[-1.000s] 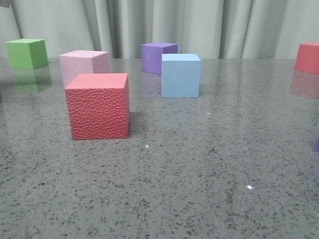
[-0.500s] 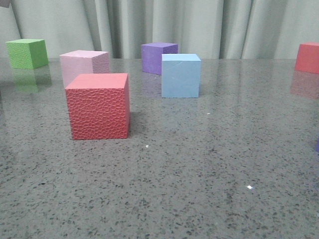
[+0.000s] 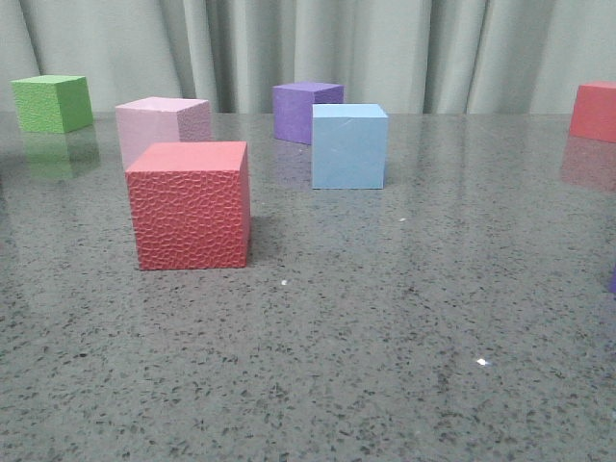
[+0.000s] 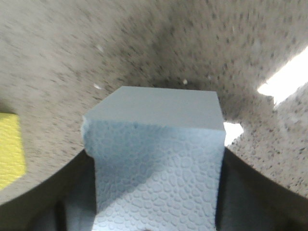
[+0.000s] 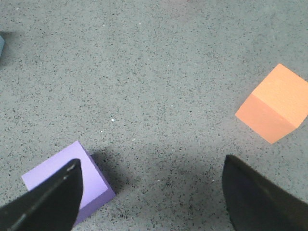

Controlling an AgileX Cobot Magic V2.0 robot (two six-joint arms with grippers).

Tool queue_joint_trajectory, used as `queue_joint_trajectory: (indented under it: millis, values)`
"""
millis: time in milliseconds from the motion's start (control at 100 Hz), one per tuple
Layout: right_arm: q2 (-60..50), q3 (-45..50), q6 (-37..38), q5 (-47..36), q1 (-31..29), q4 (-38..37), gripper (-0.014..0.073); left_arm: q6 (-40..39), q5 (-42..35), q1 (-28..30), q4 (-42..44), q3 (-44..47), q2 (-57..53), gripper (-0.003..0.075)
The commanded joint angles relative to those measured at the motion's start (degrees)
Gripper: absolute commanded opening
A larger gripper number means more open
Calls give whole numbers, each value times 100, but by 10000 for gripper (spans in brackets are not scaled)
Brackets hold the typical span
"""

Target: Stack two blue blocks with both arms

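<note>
Left hand (image 4: 154, 211) clamped on blue block (image 4: 159, 159); right hand (image 5: 151, 192) wide open, empty.

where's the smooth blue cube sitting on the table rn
Front view: the blue cube stands mid-table, just right of and in front of the purple cube.

Glossy speckled stone table (image 3: 404, 318) — pebbled red cube (image 3: 191, 207)

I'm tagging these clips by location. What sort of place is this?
Probably a robot test bench or lab: a speckled grey tabletop scattered with plain foam cubes like the blue block and red cube, backed by a grey curtain.
</note>
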Motion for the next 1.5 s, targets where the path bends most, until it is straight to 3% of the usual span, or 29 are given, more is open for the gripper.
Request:
queue_joint_trajectory:
  millis: [0, 490, 730, 970, 1490]
  values:
    - [-1, -144, -57, -350, -23, -55, 590, -11, 216, 9, -231, -399, -487, 231]
    - [-1, -144, -57, -357, -23, -55, 590, -11, 216, -89, -1226, -1382, -874, 231]
    - [-1, -144, -57, -356, -23, -28, 590, 293, 117, -733, -1216, -1562, -848, 231]
    - [-1, -144, -57, -356, -23, -5, 590, 440, -580, -1511, -1195, -1606, -741, 232]
    - [-1, -144, -57, -308, -23, 13, 590, 781, -573, -2554, -1222, -3189, 551, 233]
